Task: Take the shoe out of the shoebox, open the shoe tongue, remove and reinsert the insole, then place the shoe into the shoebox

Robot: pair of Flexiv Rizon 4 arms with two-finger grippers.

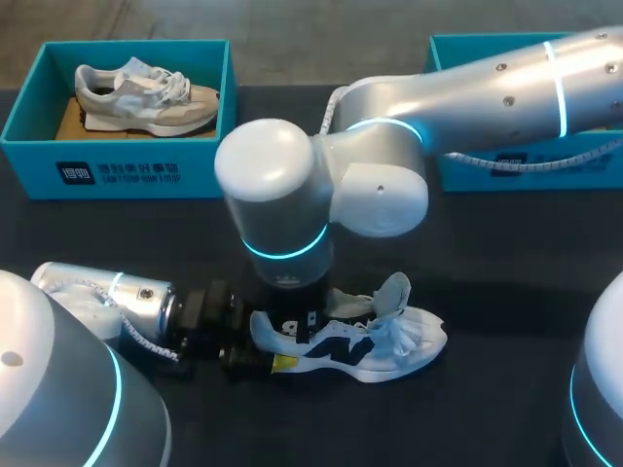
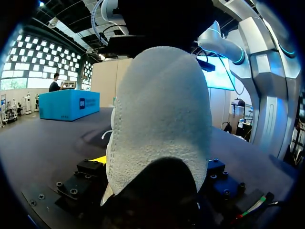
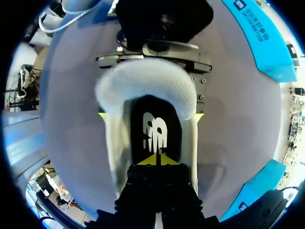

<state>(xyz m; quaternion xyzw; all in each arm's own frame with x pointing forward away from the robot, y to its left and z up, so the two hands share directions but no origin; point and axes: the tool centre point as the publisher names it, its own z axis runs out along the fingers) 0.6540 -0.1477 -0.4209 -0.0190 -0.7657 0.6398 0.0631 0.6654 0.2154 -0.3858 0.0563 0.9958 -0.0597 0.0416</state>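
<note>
Off-task items: a spare sneaker boxed at the far left, on a dark table.

I'm looking down on the dark table [image 1: 506, 282], matte and nearly black, and it fills my head view from edge to edge. Over at the far left corner there's a teal box [image 1: 204, 170], lid off, its front wall carrying black print. Inside it I can see a beige and grey sneaker [image 1: 146, 97] lying on its side, toe pointing right, white laces loose on top. Under its heel end there's a brown cardboard sheet [image 1: 70, 122] lining the box floor. From the left wrist I get the same table [image 2: 43, 143] [image 3: 71, 119] as a flat grey-purple surface, and from the right wrist too.
</note>
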